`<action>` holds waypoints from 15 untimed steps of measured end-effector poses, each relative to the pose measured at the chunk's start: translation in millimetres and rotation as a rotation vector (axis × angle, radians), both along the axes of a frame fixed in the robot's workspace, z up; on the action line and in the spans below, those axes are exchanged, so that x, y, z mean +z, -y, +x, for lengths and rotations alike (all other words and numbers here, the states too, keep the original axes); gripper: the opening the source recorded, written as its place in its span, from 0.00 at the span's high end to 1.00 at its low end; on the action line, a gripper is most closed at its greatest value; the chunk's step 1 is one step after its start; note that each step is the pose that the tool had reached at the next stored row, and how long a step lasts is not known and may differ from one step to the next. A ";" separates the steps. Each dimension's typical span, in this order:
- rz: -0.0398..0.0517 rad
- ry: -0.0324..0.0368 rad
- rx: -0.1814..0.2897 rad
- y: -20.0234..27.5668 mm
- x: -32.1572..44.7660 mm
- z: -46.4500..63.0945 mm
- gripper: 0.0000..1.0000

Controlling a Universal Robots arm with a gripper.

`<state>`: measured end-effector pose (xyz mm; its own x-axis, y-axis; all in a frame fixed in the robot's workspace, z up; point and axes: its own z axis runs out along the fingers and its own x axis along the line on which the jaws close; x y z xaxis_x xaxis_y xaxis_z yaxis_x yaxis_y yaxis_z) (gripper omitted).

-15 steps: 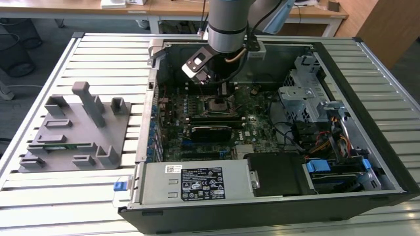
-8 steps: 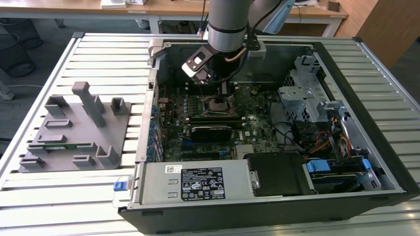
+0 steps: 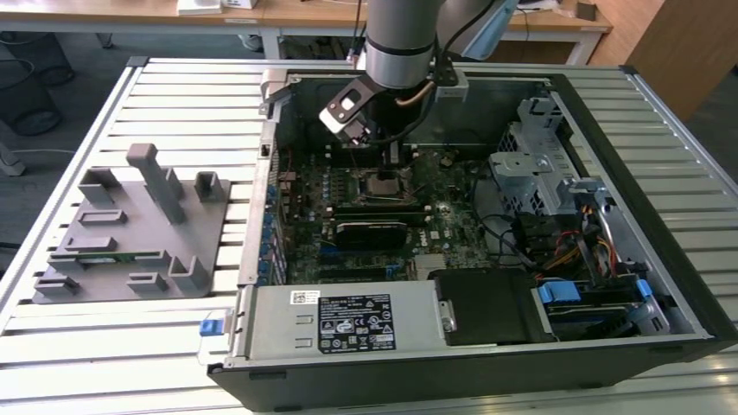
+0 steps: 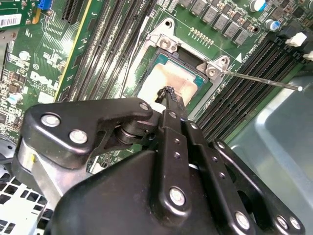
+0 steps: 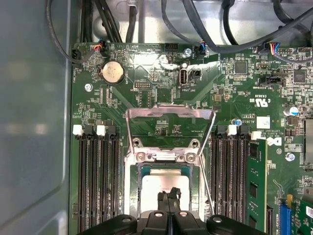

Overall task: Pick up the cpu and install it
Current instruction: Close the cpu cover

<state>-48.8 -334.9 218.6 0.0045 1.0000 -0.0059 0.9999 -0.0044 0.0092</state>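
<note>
Now the end effector (image 5: pixel 168 194), clenched on nothing, sets its tips at the cpu (image 5: pixel 155 182) lying in the open socket (image 5: pixel 146 156), seemingly to seat it squarely.

Socket (image 5: pixel 161 156) sits low inside the open case (image 3: pixel 461 380); the way in is straight down from above. That path is taken by the gripper (image 5: pixel 169 193), fingers pressed together, tips on the chip (image 5: pixel 151 188). A hinged metal frame (image 5: pixel 169 113) tilts up just beside the socket, and a thin lever rod (image 4: pixel 264 81) juts out sideways. Memory slots (image 5: pixel 95 181) flank both sides, low. Cables (image 5: pixel 105 19) crowd the case wall. The slatted table (image 3: pixel 173 86) around the grey fixture (image 3: pixel 116 242) lies open.
</note>
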 end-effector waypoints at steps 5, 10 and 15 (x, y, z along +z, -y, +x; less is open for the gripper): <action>0.0002 0.0001 0.000 0.0 0.9 0.0 0.89; 0.0001 0.0001 0.000 0.0 1.4 0.0 0.89; 0.0002 0.0001 0.000 0.0 1.4 0.0 0.89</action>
<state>-48.7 -334.9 220.0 0.0047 1.0000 -0.0057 0.9999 -0.0046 0.0093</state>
